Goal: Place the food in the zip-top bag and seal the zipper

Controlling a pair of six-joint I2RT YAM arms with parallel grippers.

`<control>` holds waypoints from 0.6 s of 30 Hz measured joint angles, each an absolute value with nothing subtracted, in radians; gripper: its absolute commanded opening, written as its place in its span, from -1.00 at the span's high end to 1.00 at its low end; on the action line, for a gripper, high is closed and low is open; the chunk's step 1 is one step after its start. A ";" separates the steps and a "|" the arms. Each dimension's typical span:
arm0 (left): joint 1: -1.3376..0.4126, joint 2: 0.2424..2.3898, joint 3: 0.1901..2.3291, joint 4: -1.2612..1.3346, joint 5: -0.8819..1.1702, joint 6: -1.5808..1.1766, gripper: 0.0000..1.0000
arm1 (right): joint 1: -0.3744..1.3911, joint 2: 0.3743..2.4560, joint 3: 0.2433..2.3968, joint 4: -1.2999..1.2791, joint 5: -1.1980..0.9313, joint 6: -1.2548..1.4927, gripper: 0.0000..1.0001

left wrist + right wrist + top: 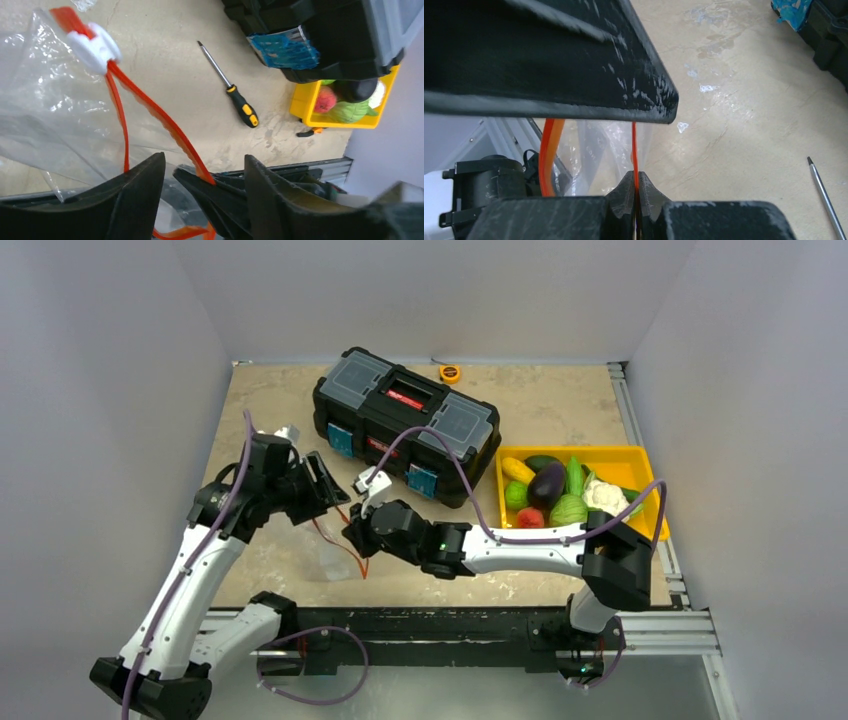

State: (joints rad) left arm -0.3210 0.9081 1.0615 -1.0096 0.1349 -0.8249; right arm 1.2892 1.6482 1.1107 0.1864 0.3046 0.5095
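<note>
The right gripper [636, 186] is clenched on 1 lip of the zipper [634, 150], pinching the orange strip between its tips at the bottom centre of its own view. The left gripper [204, 167] stands released. Its 2 fingers are spread along the bottom of the left wrist view, with the right gripper's tips between them. The strip's other lip runs past its left finger, but no pinch shows.

The bag [331, 558] hangs at centre left of the top view, between the 2 grippers. Its white slider [95, 47] sits at the upper left of the left wrist view, and the mouth is unsealed. A hold on each lip would likely serve to spread the mouth for loading. The food [556, 492] lies in the yellow tray [640, 456] at the right, and the bag looks empty.
</note>
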 measured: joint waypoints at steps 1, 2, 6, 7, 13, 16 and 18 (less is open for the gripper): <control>-0.321 0.915 1.085 -1.021 0.135 -0.802 -0.92 | 1.289 1.648 1.111 0.186 0.303 0.517 1.00; -0.321 0.915 1.103 -1.028 0.135 -0.780 -0.98 | 1.289 1.648 1.111 0.187 0.300 0.527 1.00; -0.321 0.879 1.165 -1.073 0.129 -0.683 -1.00 | 1.289 1.648 1.108 0.197 0.297 0.570 1.00; -0.321 0.874 1.182 -1.084 0.124 -0.661 -1.00 | 1.289 1.648 1.107 0.199 0.297 0.579 1.00; -0.321 0.882 1.251 -1.132 0.007 -0.482 -0.77 | 1.272 1.648 1.087 0.203 0.294 0.643 1.00; -0.321 0.915 1.242 -1.138 -0.061 -0.406 -0.77 | 1.250 1.648 1.081 0.202 0.293 0.675 1.00; -0.321 0.935 1.213 -1.113 -0.085 -0.369 -0.76 | 1.240 1.648 1.081 0.203 0.294 0.692 1.00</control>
State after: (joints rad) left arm -0.3210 0.9352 1.2133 -1.1133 -0.0849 -0.3691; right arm 1.2400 1.6478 1.0813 0.2028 0.2935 0.6922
